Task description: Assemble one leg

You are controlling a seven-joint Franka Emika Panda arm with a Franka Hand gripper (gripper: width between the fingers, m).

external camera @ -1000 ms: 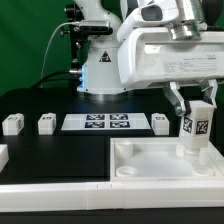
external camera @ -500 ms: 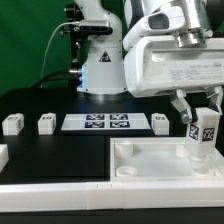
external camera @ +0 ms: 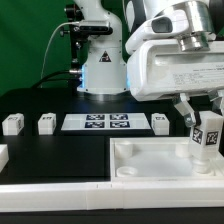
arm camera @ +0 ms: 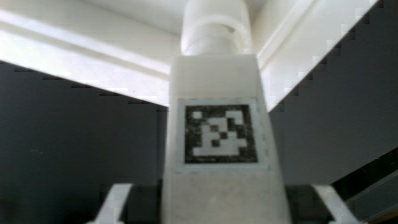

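My gripper point(external camera: 204, 117) is shut on the leg point(external camera: 206, 136), a small white post with a black-and-white tag facing the camera. The leg hangs slightly tilted over the near right corner of the large white tray-like part point(external camera: 150, 168), its lower end at or just above the tray's corner socket. In the wrist view the leg point(arm camera: 221, 110) fills the middle, tag toward the camera and round peg pointing at the white tray beyond. The gripper point(arm camera: 221, 208) has its two fingers on either side of the leg.
Three more small white tagged posts stand on the black table: two at the exterior view's left point(external camera: 12, 123) point(external camera: 46, 123) and one right of the marker board point(external camera: 161, 123). The marker board point(external camera: 110, 123) lies between them. A white piece point(external camera: 3, 155) shows at the left edge.
The gripper has carried the leg toward the exterior view's right, over the tray's right corner, and the leg now leans a little more.
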